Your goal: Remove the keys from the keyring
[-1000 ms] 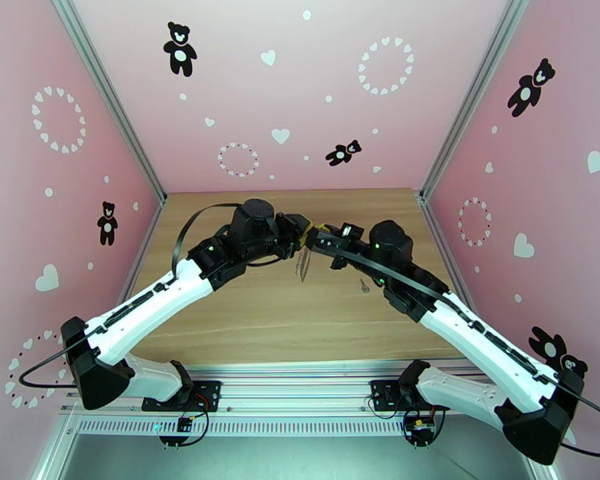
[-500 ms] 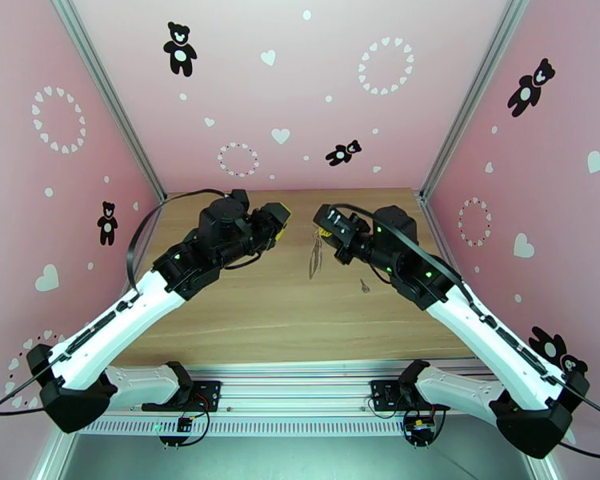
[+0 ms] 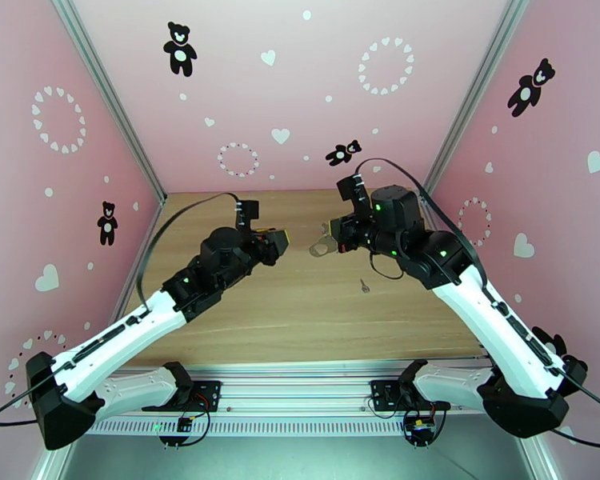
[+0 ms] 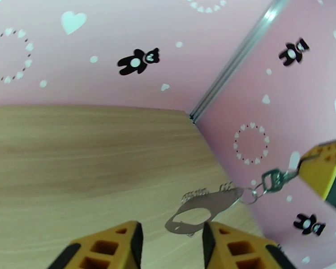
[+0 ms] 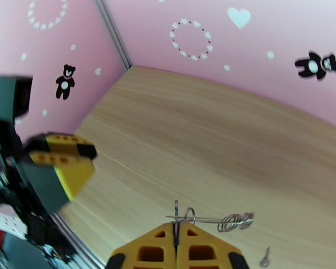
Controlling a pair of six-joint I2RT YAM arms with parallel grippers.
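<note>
left wrist view shows the keyring (image 4: pixel 204 210), linked to a key pinched in the closed jaws of your right gripper (image 4: pixel 308 164), pointing lengthwise at your left gripper (image 4: pixel 170 234), jaws spread

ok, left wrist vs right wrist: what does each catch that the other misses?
Left wrist, not right wrist: the keyring face-on, its oval loop plain to see, with what looks like an attached key at its link. Right wrist, not left wrist: a loose key lying on the table, and the keyring edge-on. Both: the right gripper shut on the key attached to the keyring, holding it above the table, and the open left gripper.
</note>
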